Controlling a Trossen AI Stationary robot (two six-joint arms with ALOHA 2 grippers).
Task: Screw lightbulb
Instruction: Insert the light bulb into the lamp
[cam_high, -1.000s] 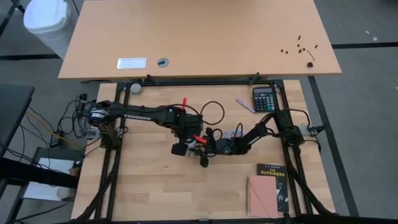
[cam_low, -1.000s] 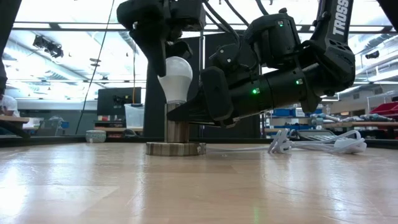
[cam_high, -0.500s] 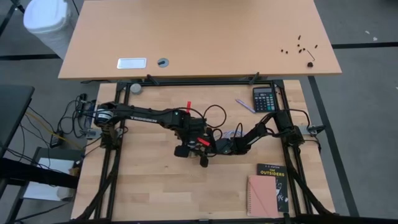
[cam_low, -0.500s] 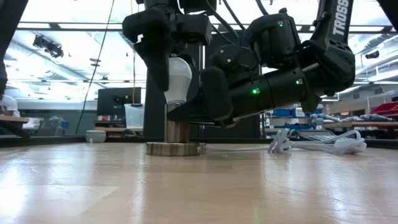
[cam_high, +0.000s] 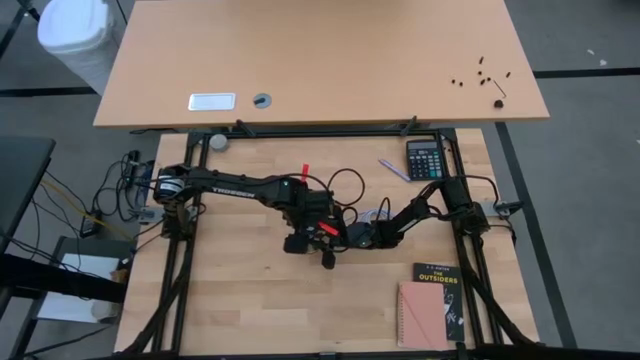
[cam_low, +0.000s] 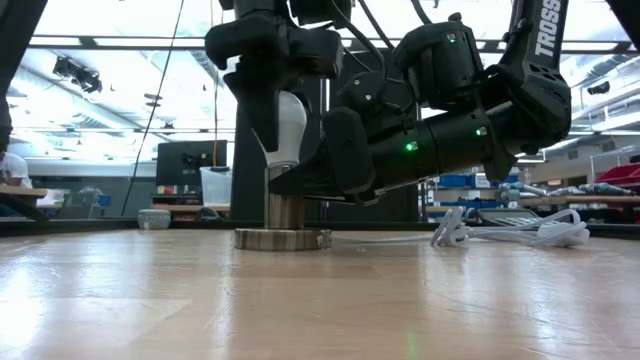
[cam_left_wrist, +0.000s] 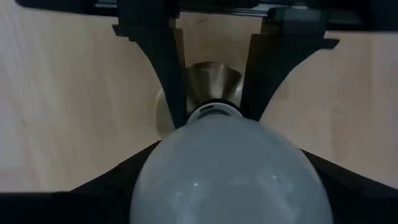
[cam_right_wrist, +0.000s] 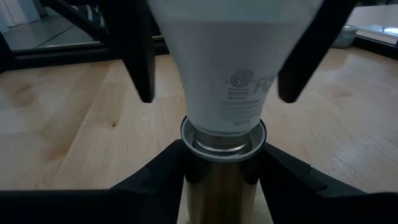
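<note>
The white lightbulb (cam_low: 293, 125) stands upright with its grey base in the silvery socket (cam_low: 285, 212), whose round foot (cam_low: 283, 240) rests on the wooden table. My left gripper (cam_left_wrist: 214, 118) reaches down over the bulb, open, with one finger on each side of it. My right gripper (cam_right_wrist: 222, 186) lies low and level, shut on the socket's upright tube. In the high view both grippers (cam_high: 325, 238) meet at the table's middle and hide the bulb. My left gripper comes from above, pointing steeply down, its fingers (cam_right_wrist: 142, 68) flanking the bulb's tapering lower half (cam_right_wrist: 230, 62). Whether they touch the bulb, I cannot tell. My right gripper pinches the socket's upright metal tube (cam_right_wrist: 222, 180) between its two fingers, just under the rim. It reaches in level from the table's right, across the tube. The socket stands upright, its foot on the table.
The socket's white cord (cam_low: 500, 235) lies coiled on the table behind my right arm. A calculator (cam_high: 427, 160) and a pen (cam_high: 393, 170) lie at the far right, two books (cam_high: 437, 292) at the near right. A second desk (cam_high: 320, 60) stands beyond the far edge.
My left gripper has come down over the lightbulb from just above it, so its fingers now flank the bulb. It has rolled slightly about its own line. The bulb, the socket and my right gripper have stayed where they were.
</note>
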